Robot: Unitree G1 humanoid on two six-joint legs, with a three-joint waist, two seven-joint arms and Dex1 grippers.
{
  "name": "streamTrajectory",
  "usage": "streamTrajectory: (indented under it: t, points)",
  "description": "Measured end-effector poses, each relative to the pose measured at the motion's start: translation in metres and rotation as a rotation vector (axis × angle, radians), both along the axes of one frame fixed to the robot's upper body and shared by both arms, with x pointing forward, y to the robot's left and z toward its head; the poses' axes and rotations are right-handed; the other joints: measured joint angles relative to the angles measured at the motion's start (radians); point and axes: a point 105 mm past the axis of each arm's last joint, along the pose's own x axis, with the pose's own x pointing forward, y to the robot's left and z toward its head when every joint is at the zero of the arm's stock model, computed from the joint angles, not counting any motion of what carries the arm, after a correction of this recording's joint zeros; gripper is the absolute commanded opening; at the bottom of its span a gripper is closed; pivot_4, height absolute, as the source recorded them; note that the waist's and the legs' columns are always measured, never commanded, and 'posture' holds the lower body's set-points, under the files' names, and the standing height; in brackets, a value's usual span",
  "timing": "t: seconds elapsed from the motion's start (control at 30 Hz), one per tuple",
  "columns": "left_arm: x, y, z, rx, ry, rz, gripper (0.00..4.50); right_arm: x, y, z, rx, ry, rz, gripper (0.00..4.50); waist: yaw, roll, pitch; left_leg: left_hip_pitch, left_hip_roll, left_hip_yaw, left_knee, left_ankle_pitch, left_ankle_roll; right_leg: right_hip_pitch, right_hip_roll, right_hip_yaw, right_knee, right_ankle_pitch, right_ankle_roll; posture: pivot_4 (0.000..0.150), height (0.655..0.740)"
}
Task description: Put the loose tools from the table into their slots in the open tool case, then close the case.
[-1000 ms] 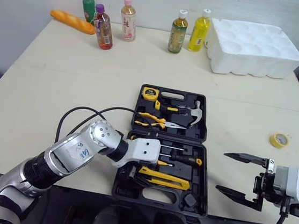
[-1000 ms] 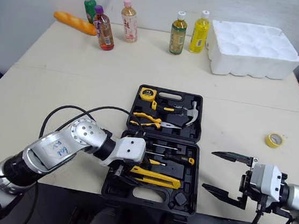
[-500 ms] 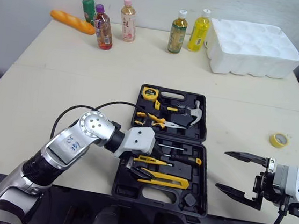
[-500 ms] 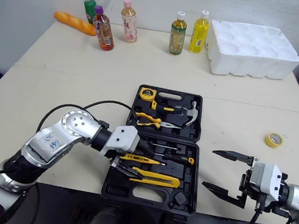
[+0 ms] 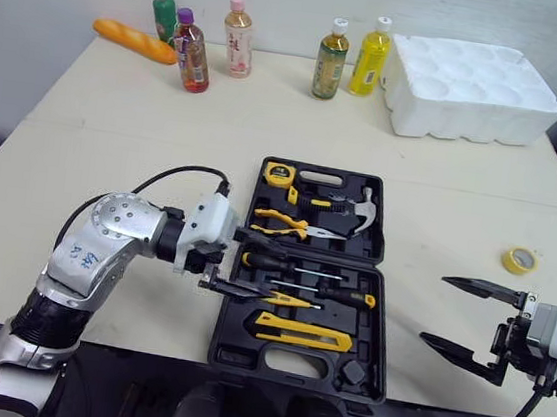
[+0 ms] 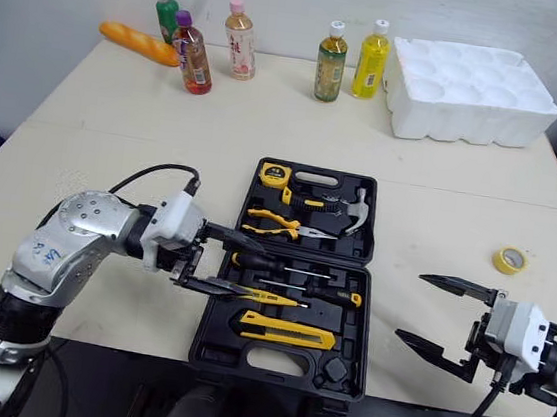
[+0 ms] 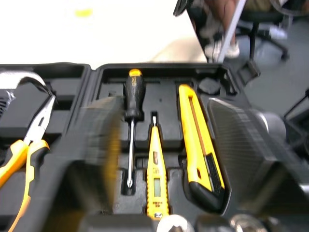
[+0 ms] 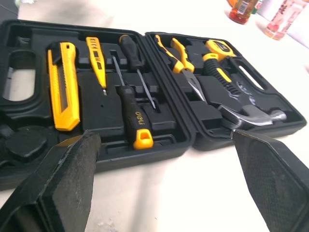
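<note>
The tool case (image 5: pixel 382 326) lies open and flat near the front of the tabletop (image 5: pixel 117 120), so every moulded slot faces up. The left pincer (image 5: pixel 260 266) hangs empty with its fingers moderately apart over the case's left side, above the screwdrivers (image 5: pixel 302 270) and yellow tester (image 5: pixel 286 298), probably lined up to press them home. The right pincer (image 5: pixel 438 309) waits wide and empty just beside the case's right side, handy for the lid. A yellow tape roll (image 5: pixel 520 260) lies loose further right. The pale, smooth tabletop carries bottles (image 5: pixel 194 53), a bread loaf (image 5: pixel 134 41) and a white foam tray (image 5: pixel 473 90) at its far edge, by a plain wall
</note>
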Motion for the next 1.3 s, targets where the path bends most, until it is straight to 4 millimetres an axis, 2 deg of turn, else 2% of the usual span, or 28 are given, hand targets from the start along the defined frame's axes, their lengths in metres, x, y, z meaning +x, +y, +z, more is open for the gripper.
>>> streamTrajectory:
  t: [0.13,0.17,0.33,0.5,0.57,0.63,0.77,0.83,0.97,1.3]
  points:
    - [-0.002,-0.003,-0.003,-0.039,0.025,-0.002,0.14,0.0,-0.003,-0.002,0.0,0.001,-0.011,4.5,0.0,0.0,0.0,0.0,0.0,0.0,0.0,0.0,0.0,0.0,0.0,0.0,0.0,0.0,0.0,0.15,0.74]
    - [-0.002,-0.004,-0.004,-0.052,0.027,-0.005,0.06,0.0,-0.003,-0.003,0.001,0.004,-0.015,4.5,0.0,0.0,0.0,0.0,0.0,0.0,0.0,0.0,0.0,0.0,0.0,0.0,0.0,0.0,0.0,0.15,0.74]
    - [-0.012,-0.011,-0.003,-0.076,-0.016,-0.054,0.06,-0.001,-0.005,-0.006,0.003,0.009,-0.023,4.5,-0.001,0.0,0.0,0.0,0.0,0.0,0.0,0.0,0.0,0.0,0.0,0.0,0.0,0.0,0.0,0.15,0.74]
    - [-0.024,-0.023,-0.028,-0.029,-0.024,-0.138,0.06,-0.002,-0.005,-0.007,0.011,0.011,-0.035,4.5,0.0,0.0,0.0,0.0,0.0,0.0,0.0,0.0,0.0,0.001,0.0,0.0,0.0,0.0,0.0,0.15,0.74]
    - [-0.031,-0.028,-0.043,0.016,0.03,-0.158,0.06,-0.006,-0.001,-0.009,0.012,0.016,-0.029,4.5,-0.001,0.0,0.0,0.0,0.0,0.0,-0.001,0.0,0.0,0.001,0.0,0.0,-0.001,0.0,0.0,0.15,0.74]
    - [-0.033,-0.03,-0.049,0.033,0.054,-0.159,0.06,-0.007,-0.001,-0.01,0.014,0.023,-0.034,4.5,0.0,0.0,0.0,0.0,0.0,0.0,0.0,0.0,0.0,0.001,0.0,0.0,0.0,0.0,0.0,0.15,0.74]
    - [-0.034,-0.031,-0.055,0.077,0.036,-0.165,0.06,-0.01,-0.001,-0.012,0.014,0.034,-0.04,4.5,-0.001,0.0,0.0,0.001,0.0,0.0,0.0,0.0,0.0,0.001,0.0,0.0,0.0,0.0,0.0,0.15,0.74]
    - [-0.03,-0.032,-0.066,0.142,0.017,-0.161,0.06,-0.011,0.001,-0.012,0.017,0.034,-0.039,4.5,0.0,0.001,0.0,0.001,0.0,0.0,0.0,0.0,0.0,0.001,0.0,0.0,0.0,0.0,0.0,0.15,0.74]
    - [-0.023,-0.034,-0.074,0.172,0.013,-0.128,0.06,-0.011,0.003,-0.011,0.02,0.032,-0.042,4.5,0.0,0.001,0.0,0.001,0.0,0.0,0.0,0.0,0.0,0.001,0.0,0.0,0.0,0.0,0.0,0.15,0.74]
    - [-0.021,-0.037,-0.08,0.202,-0.003,-0.122,0.06,-0.01,0.004,-0.011,0.026,0.041,-0.045,4.5,0.0,0.001,0.0,0.001,0.0,0.0,0.0,0.0,0.0,0.001,-0.001,0.0,0.0,0.0,0.0,0.15,0.74]
